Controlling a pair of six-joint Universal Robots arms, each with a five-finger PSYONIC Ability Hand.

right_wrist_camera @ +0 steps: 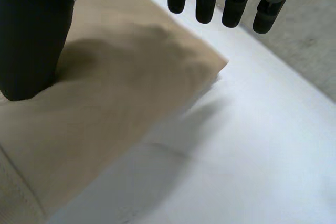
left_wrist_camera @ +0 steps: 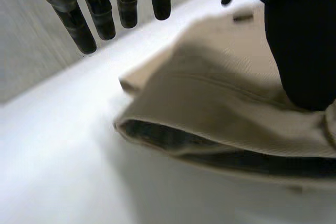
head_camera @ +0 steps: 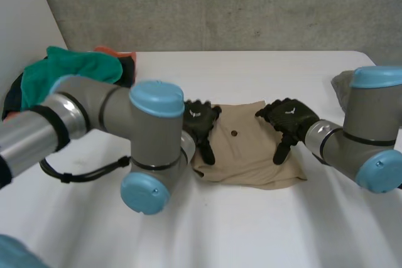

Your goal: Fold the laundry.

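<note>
On the white table (head_camera: 264, 73), the folded beige garment (head_camera: 251, 155) looks soft and light, left hand (head_camera: 201, 123) and right hand (head_camera: 290, 117) unclenched at its sides, so pinch its edges.

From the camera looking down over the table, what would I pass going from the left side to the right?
pile of green and orange clothes → left hand → tan cloth → right hand
</note>
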